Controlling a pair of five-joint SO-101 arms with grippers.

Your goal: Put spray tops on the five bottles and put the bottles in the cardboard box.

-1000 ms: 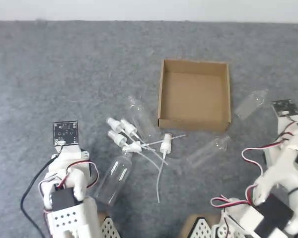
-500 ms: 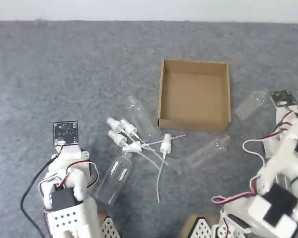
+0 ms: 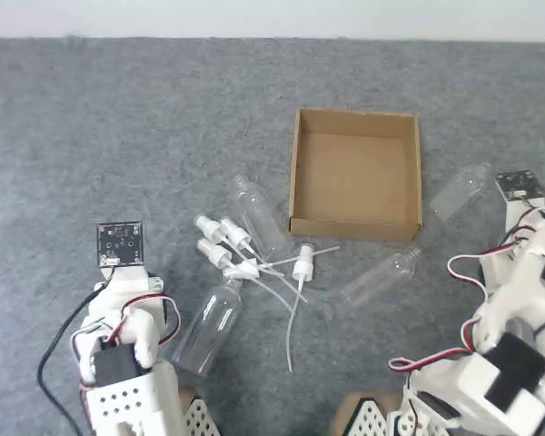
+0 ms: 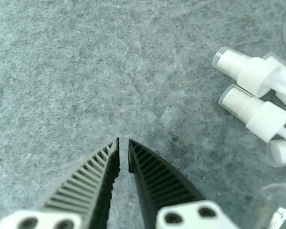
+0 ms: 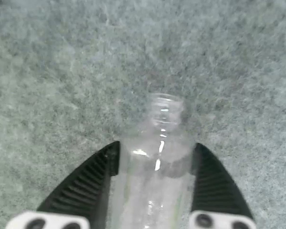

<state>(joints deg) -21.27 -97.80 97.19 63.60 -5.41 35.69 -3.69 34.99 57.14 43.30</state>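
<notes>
1. Well, the right end effector [image 5: 156,145] is clamped on a clear bottle [image 5: 158,171]. A ribbed finger [image 5: 86,183] presses each side, and the open neck pokes out past the fingertips above the grey table [image 5: 47,57]. The neck is bare.
2. Over on the other side, the left end effector [image 4: 123,141] is all but closed on nothing, its tips a sliver apart, hanging low over the table.
3. Near those tips in the left wrist view lie white spray tops [image 4: 251,72], two side by side and a third next to them.
4. Now from the high view: the cardboard box [image 3: 354,225] sits open-topped mid-table, and every bottle seen from up here lies on its side outside it.
5. The left-hand bottle [image 3: 254,213] lies just left of the box, right against the spray-top cluster [image 3: 225,241].
6. The near-left bottle [image 3: 207,322] lies beside the left arm [image 3: 118,359], neck pointing towards that cluster.
7. The front bottle [image 3: 379,275] lies off the box's near right corner.
8. The right-hand bottle [image 3: 459,191] lies just right of the box, close to the wrist of the right arm [image 3: 518,363].
9. A lone spray top [image 3: 302,263] stands a little apart in front of the box's near wall, thin dip tubes trailing from the cluster towards the near edge.
</notes>
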